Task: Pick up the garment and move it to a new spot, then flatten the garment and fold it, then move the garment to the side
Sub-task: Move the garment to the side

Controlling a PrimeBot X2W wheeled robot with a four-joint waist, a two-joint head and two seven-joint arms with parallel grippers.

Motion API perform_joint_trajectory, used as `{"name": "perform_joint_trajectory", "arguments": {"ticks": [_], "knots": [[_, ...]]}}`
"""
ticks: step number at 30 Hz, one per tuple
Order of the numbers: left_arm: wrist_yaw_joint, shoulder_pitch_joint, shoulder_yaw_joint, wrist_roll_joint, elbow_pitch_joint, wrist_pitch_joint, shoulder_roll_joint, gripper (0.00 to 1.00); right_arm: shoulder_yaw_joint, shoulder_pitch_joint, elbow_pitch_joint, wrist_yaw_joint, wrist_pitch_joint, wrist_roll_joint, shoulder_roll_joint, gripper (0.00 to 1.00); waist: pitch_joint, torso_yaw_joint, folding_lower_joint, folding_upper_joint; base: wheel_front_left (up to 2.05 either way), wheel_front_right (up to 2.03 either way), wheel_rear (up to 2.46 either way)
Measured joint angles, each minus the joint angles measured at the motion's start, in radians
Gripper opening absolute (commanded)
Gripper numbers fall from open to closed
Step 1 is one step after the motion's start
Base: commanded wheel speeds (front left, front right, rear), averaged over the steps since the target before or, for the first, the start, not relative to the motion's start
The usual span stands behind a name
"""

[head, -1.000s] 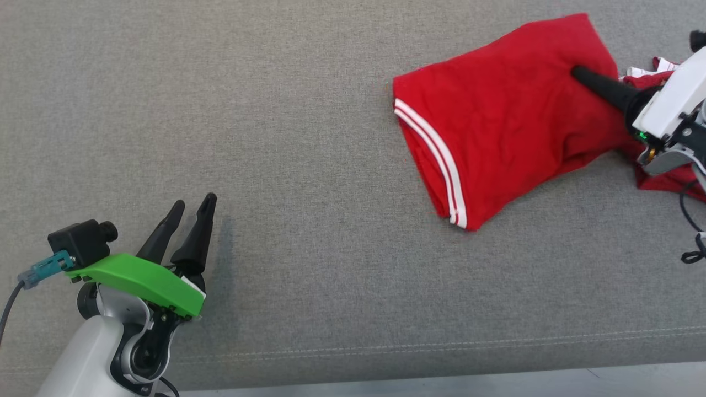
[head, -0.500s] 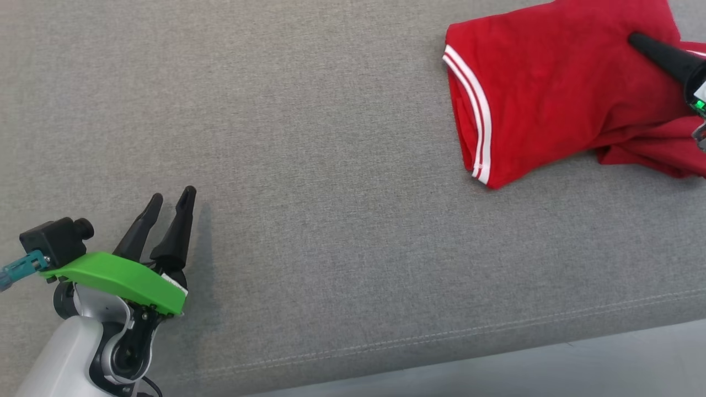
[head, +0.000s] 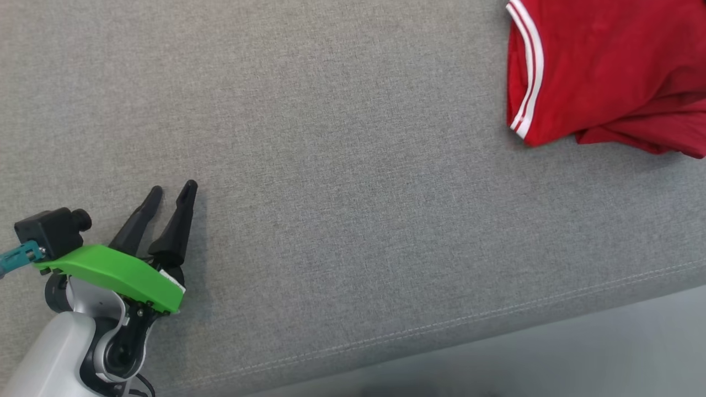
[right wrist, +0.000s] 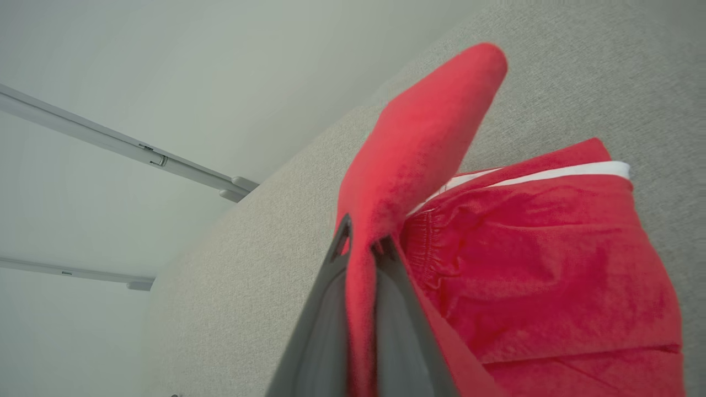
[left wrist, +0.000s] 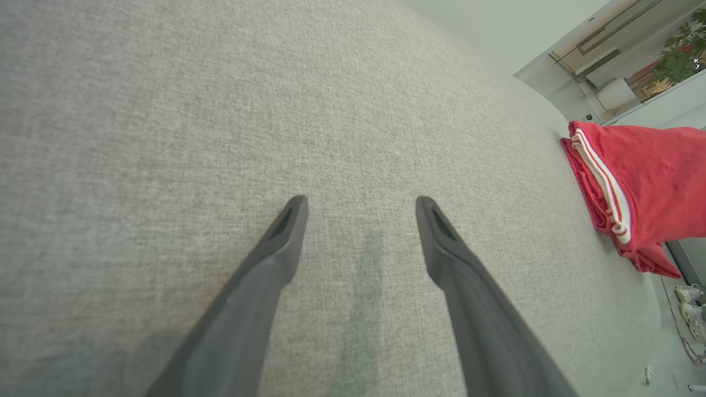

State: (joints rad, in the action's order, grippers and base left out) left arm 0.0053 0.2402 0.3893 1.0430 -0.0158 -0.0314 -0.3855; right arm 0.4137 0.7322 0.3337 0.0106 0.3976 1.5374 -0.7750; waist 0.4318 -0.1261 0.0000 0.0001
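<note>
The garment is red cloth with white stripes along one hem, lying bunched at the top right of the head view on a grey fabric surface. The left wrist view has the garment at its right edge. My right gripper is shut on a raised fold of the garment, with red cloth pinched between its two fingers. My left gripper rests low at the lower left, far from the garment. Its fingers stand open with nothing between them, as its own wrist view also shows.
The grey surface's front edge with a stitched seam runs along the bottom of the head view, pale floor beyond it. A rail on a pale wall shows behind the surface. Shoes lie on the floor at the far right.
The head camera has turned, so the whole picture shifted. The garment now sits further up and right and the right gripper has left the head view. The left gripper stays open.
</note>
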Motion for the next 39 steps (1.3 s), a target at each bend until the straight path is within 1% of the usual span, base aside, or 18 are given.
{"name": "perform_joint_trajectory", "arguments": {"ticks": [7, 10, 17, 18, 19, 20, 21, 22, 23, 24, 26, 32, 34, 39], "knots": [[0.032, 0.0, -0.006, -0.009, 0.053, 0.022, -0.032, 1.0, -0.022, -0.008, 0.027, 0.0, -0.016, 0.013, -0.004, 0.0, 0.045, 0.0, 0.0, 0.0, 0.0, 0.0, 0.0], [0.048, 0.0, -0.028, -0.009, 0.076, 0.03, -0.044, 1.0, -0.029, -0.015, 0.045, 0.0, -0.028, 0.02, 0.0, 0.0, 0.066, 0.002, 0.0, 0.0, 0.0, 0.0, 0.0], [0.07, -0.017, -0.113, 0.042, 0.117, 0.016, -0.042, 1.0, -0.009, -0.026, 0.096, -0.001, -0.063, 0.012, 0.052, 0.0, 0.104, -0.01, 0.0, 0.0, 0.0, 0.0, 0.0], [0.075, -0.024, -0.12, 0.046, 0.123, 0.016, -0.045, 1.0, -0.003, -0.026, 0.103, -0.001, -0.064, 0.003, 0.053, 0.05, 0.107, -0.014, 0.0, 0.0, 0.0, 0.0, 0.0], [0.076, -0.029, -0.128, 0.046, 0.128, 0.015, -0.047, 1.0, 0.001, -0.026, 0.111, -0.001, -0.071, -0.006, 0.053, 0.2, 0.11, -0.019, 0.0, 0.0, 0.0, 0.0, 0.0], [0.076, -0.029, -0.128, 0.046, 0.128, 0.015, -0.047, 1.0, 0.001, -0.026, 0.111, -0.001, -0.071, -0.006, 0.053, 0.43, 0.11, -0.019, 0.0, 0.0, 0.0, 0.0, 0.0], [0.077, -0.034, -0.134, 0.048, 0.132, 0.011, -0.048, 1.0, 0.002, -0.026, 0.122, -0.001, -0.086, -0.017, 0.053, 0.54, 0.113, -0.024, 0.0, 0.0, 0.0, 0.0, 0.0], [0.079, -0.038, -0.141, 0.052, 0.139, 0.008, -0.05, 1.0, 0.002, -0.026, 0.13, -0.001, -0.095, -0.022, 0.055, 0.69, 0.115, -0.029, 0.0, 0.0, 0.0, 0.0, 0.0], [0.083, -0.04, -0.148, 0.054, 0.146, 0.009, -0.052, 1.0, 0.002, -0.026, 0.136, -0.002, -0.101, -0.026, 0.058, 0.96, 0.117, -0.035, 0.0, 0.0, 0.0, 0.0, 0.0], [0.086, -0.042, -0.16, 0.054, 0.156, 0.008, -0.056, 1.0, 0.006, -0.026, 0.151, -0.004, -0.121, -0.039, 0.066, 1.0, 0.121, -0.045, 0.0, 0.0, 0.0, 0.0, 0.0], [0.088, -0.042, -0.17, 0.054, 0.162, 0.007, -0.063, 1.0, 0.012, -0.026, 0.166, -0.011, -0.138, -0.061, 0.072, 1.0, 0.124, -0.056, 0.0, 0.0, 0.0, 0.0, 0.0], [0.092, -0.041, -0.18, 0.054, 0.188, 0.004, -0.066, 1.0, 0.014, -0.026, 0.215, -0.012, -0.189, -0.093, 0.072, 1.0, 0.129, -0.081, 0.0, 0.0, 0.0, 0.0, 0.0], [0.092, -0.041, -0.179, 0.054, 0.193, 0.004, -0.066, 1.0, 0.015, -0.027, 0.226, -0.021, -0.207, -0.098, 0.077, 1.0, 0.129, -0.084, 0.0, 0.0, 0.0, 0.0, 0.0], [0.096, -0.044, -0.176, 0.054, 0.203, 0.004, -0.062, 1.0, 0.014, -0.027, 0.23, -0.047, -0.268, -0.123, 0.116, 1.0, 0.127, -0.089, 0.0, 0.0, 0.0, 0.0, 0.0]]}}
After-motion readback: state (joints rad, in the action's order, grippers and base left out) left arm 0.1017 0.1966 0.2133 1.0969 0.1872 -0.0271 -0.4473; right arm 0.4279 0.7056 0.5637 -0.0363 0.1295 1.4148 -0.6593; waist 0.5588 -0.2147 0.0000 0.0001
